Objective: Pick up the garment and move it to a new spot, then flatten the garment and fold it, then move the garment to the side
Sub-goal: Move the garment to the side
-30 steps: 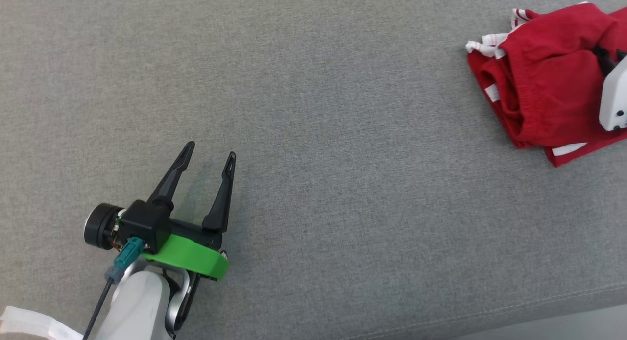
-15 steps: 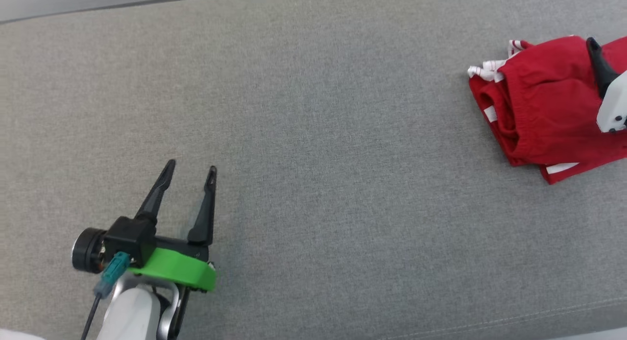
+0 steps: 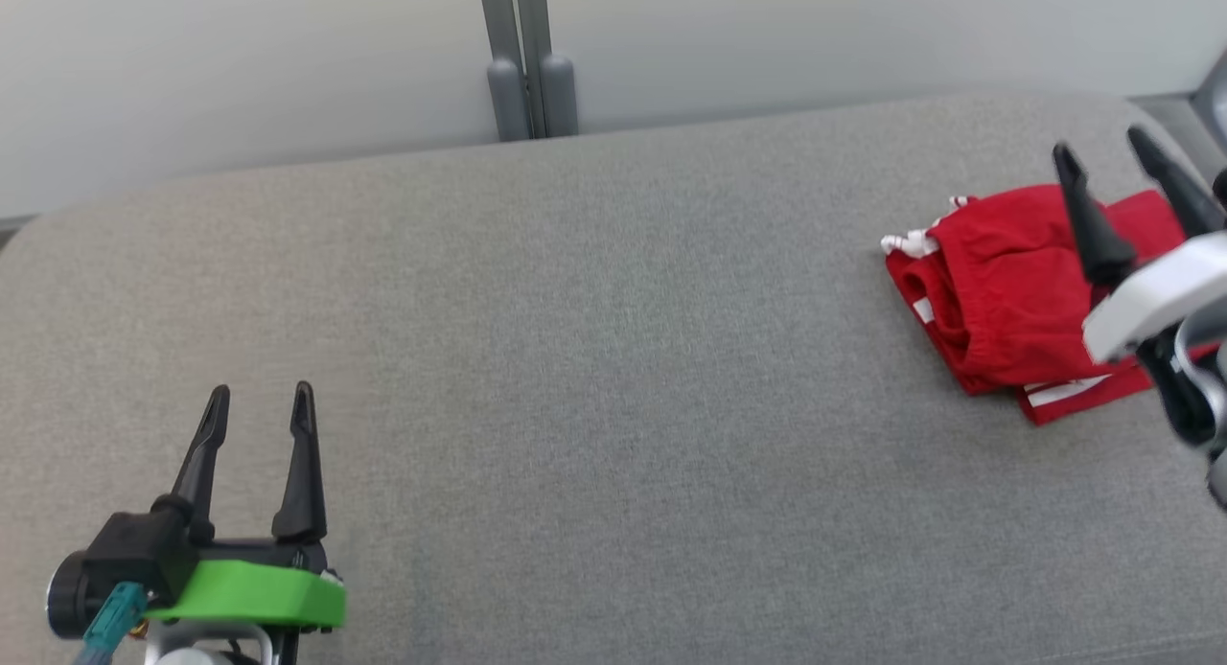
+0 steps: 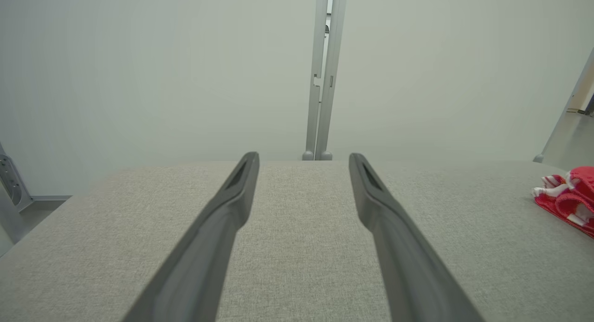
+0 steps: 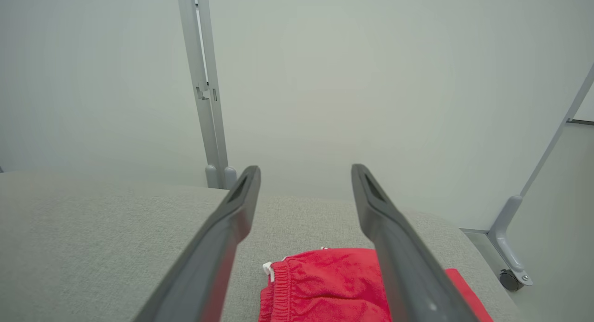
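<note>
Red fabric garment with white trim (image 3: 997, 301) lies bunched in a rough fold on the grey upholstered surface (image 3: 613, 358), near its far right end, elastic waistband turned toward the middle. In the left wrist view the garment (image 4: 568, 199) sits at the right edge, well apart from that arm.

The right gripper (image 3: 1100, 144) hangs above the garment's right part, its two dark fingers spread and released, tips pointing up and away toward the pale wall (image 3: 240, 71). Its white wrist housing (image 3: 1150, 296) is tilted, crossing in front of the cloth. Along its own fingers, the right gripper (image 5: 305, 168) holds nothing; the garment (image 5: 325, 289) lies below, between and under the fingers, clear of them.

The left gripper (image 3: 261, 391) hangs raised at the near left, fingers apart and empty, pointing straight ahead above a green plastic collar (image 3: 249, 593). From its wrist, the left gripper (image 4: 302, 156) aims at a grey metal post (image 4: 325, 71) behind the surface.
</note>
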